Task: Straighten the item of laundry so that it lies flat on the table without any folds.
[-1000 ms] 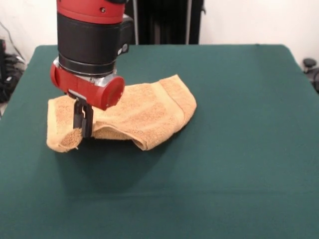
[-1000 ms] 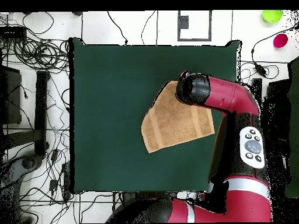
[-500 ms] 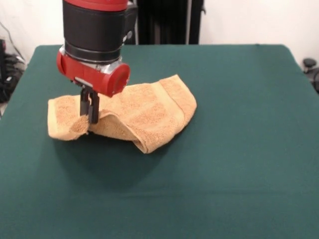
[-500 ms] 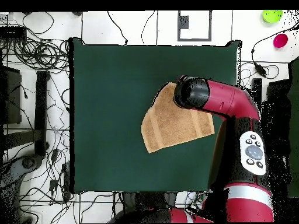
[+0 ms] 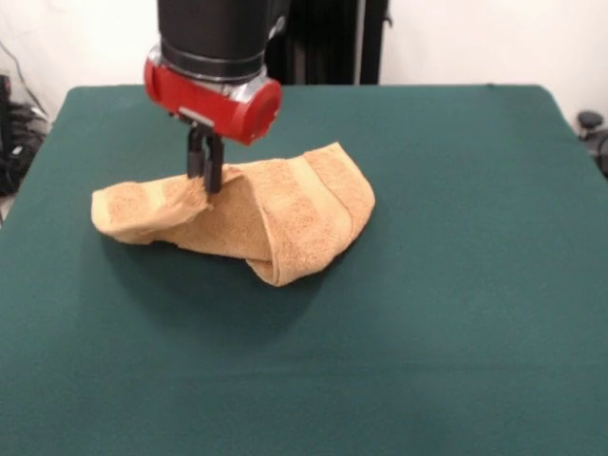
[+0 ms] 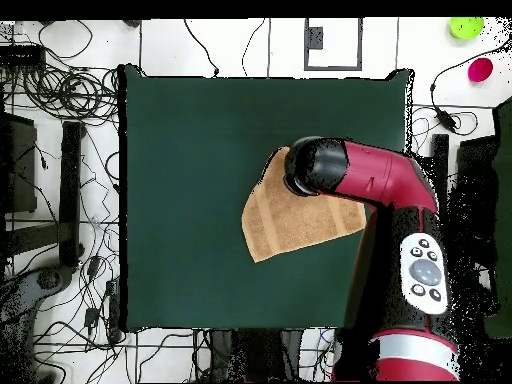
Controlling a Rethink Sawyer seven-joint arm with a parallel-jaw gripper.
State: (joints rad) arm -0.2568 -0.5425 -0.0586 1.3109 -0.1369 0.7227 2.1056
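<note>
there was one towel (image 5: 275, 218), one table (image 5: 456, 285) and one arm (image 6: 385, 185) with one tool (image 5: 204, 180); no container showed on the table in either view, and nothing sat inside anything else.

in the front view, read left to right: the towel's loose end lay at about 9 o'clock from the tool, a flat tan-orange flap resting on the dark green table. next came the tool, its two dark fingers (image 5: 214, 169) drawn narrow and pinching a raised bit of the towel's upper edge, so the cloth peaked there and hung down on both sides. at roughly 4 o'clock from the tool the towel was doubled over itself, with a rounded fold at the near side and a woven band running across the top layer. the far right of the table was bare green cloth.

in the overhead view the towel (image 6: 290, 215) lay right of the table's (image 6: 180, 200) middle, its upper right part hidden under the arm's wrist. off the table at 1 o'clock were one green dish (image 6: 466, 27) and one pink dish (image 6: 481, 69); i could not tell whether either held anything.
</note>
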